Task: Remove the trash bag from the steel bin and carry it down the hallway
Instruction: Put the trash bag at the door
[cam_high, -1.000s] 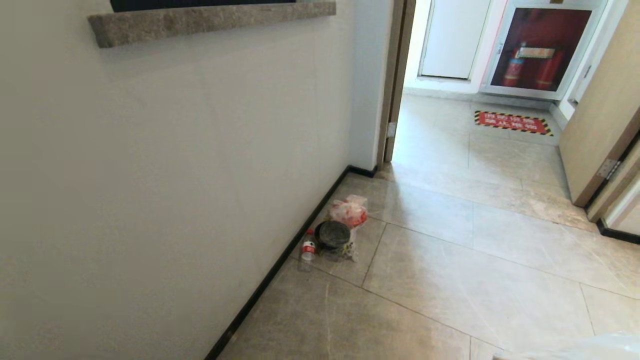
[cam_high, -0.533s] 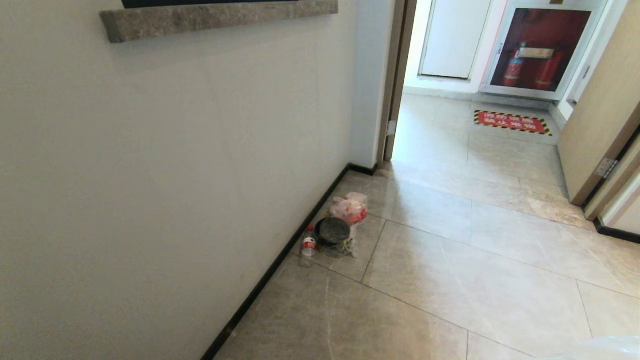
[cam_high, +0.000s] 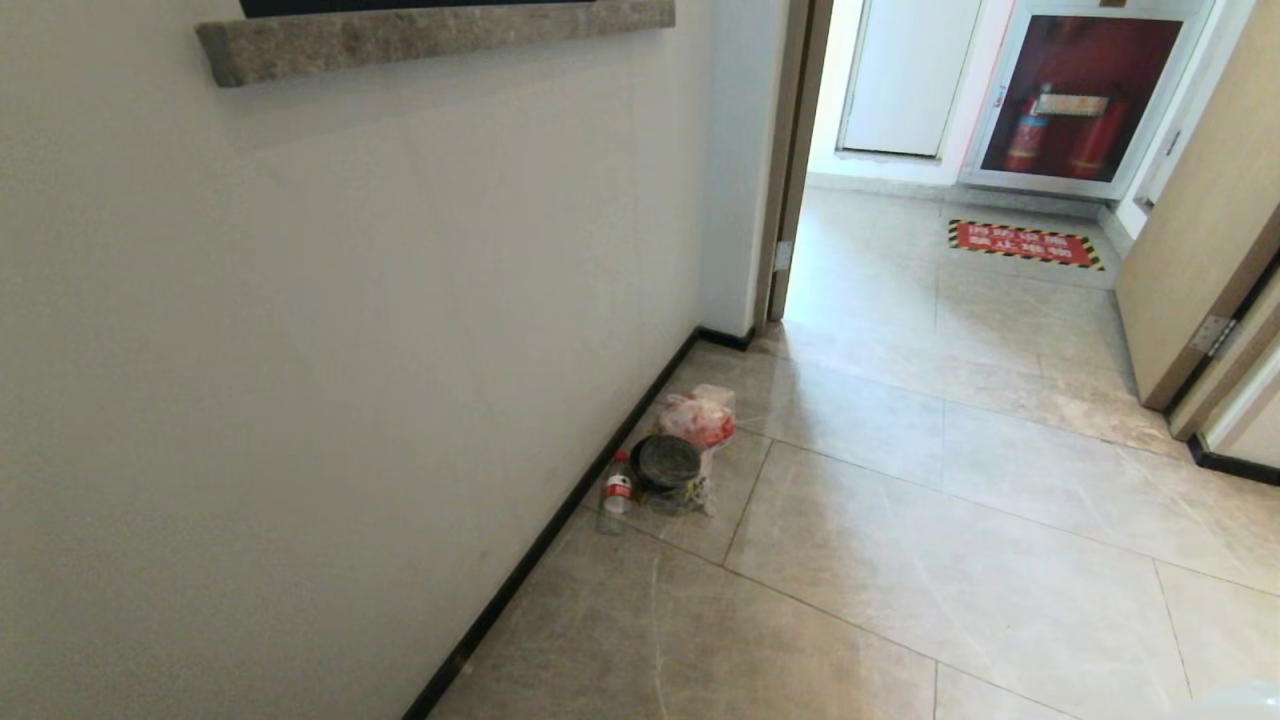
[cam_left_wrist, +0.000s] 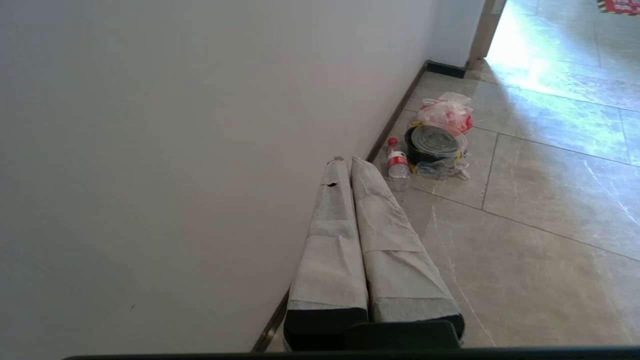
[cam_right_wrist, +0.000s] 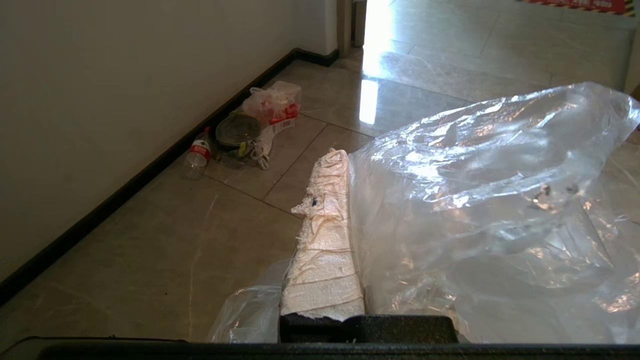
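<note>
The trash bag (cam_right_wrist: 490, 200) is thin clear plastic, billowing over the far side of my right gripper (cam_right_wrist: 345, 160). That gripper is shut on the bag; one white-wrapped finger (cam_right_wrist: 325, 225) shows and the other is hidden under the plastic. A sliver of the bag (cam_high: 1245, 700) shows at the head view's lower right corner. My left gripper (cam_left_wrist: 350, 161) is shut and empty, held near the white wall. The beige glossy tiles of the hallway (cam_high: 950, 560) stretch ahead. The steel bin is out of view.
Rubbish lies by the black baseboard: a plastic bottle (cam_high: 616, 497), a black round tub (cam_high: 664, 463) and a white-and-red bag (cam_high: 700, 418). Beyond the doorway are a fire-extinguisher cabinet (cam_high: 1080, 95) and a red floor mat (cam_high: 1025, 245). A wooden door (cam_high: 1190, 250) stands open on the right.
The whole head view has shifted slightly, so the camera moved. Less of the bag shows at the lower right corner than a second ago.
</note>
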